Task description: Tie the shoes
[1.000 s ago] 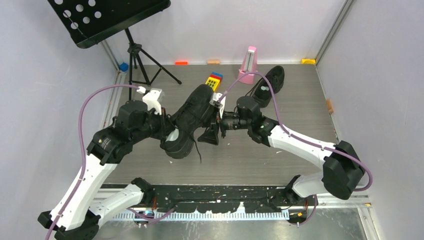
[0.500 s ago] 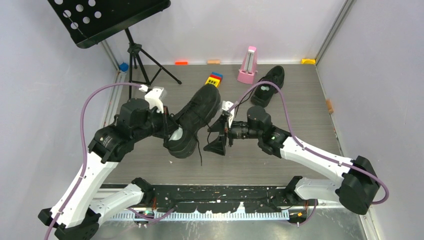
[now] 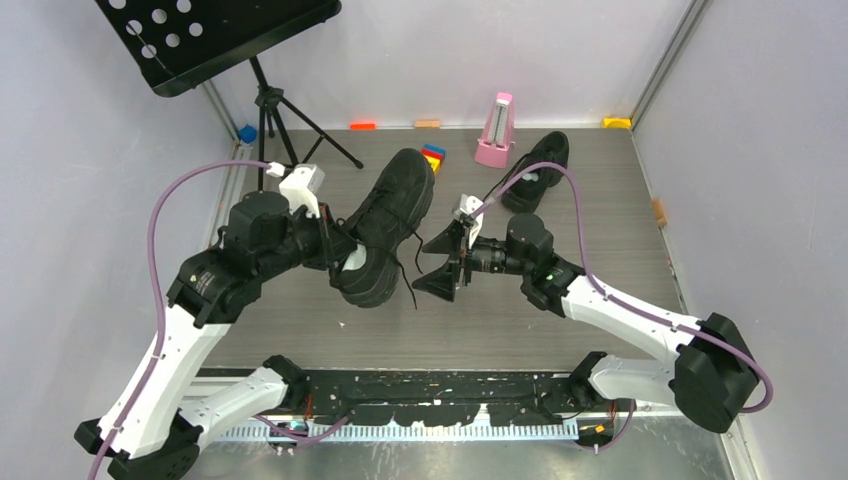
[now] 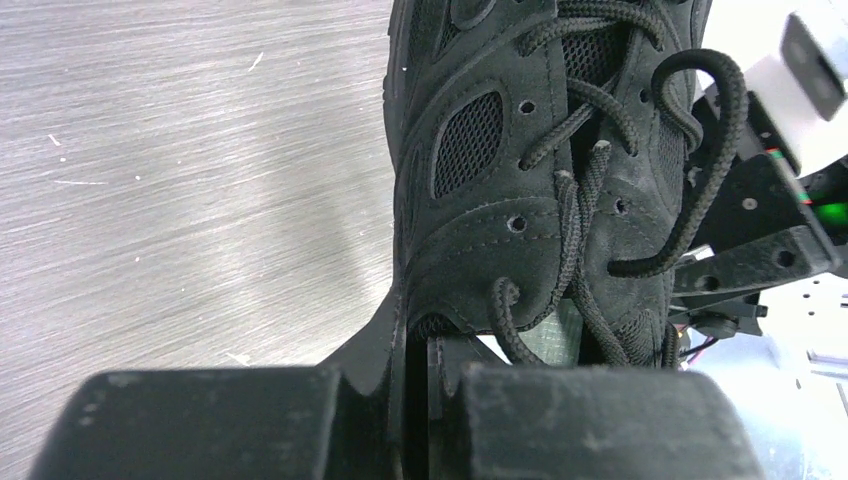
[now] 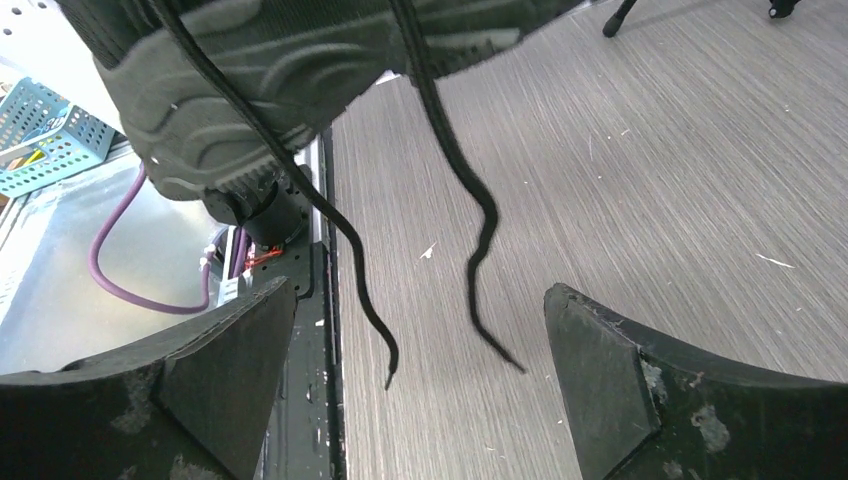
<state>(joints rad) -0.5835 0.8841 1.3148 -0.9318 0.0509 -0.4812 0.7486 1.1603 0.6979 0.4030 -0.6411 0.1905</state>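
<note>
Within left end effector [image 3: 338, 258], one shoe [image 3: 395, 210].

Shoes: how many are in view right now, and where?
2. The near shoe hangs lifted in the left gripper, clamped at its heel. The far shoe lies at the back beside the pink metronome. None seems hidden.

Top cam overhead, 2 wrist cams close in.
Top looks down on table [image 3: 620, 200]; all share shoe [image 3: 388, 222]: L at upper, R prob. at sole.
</note>
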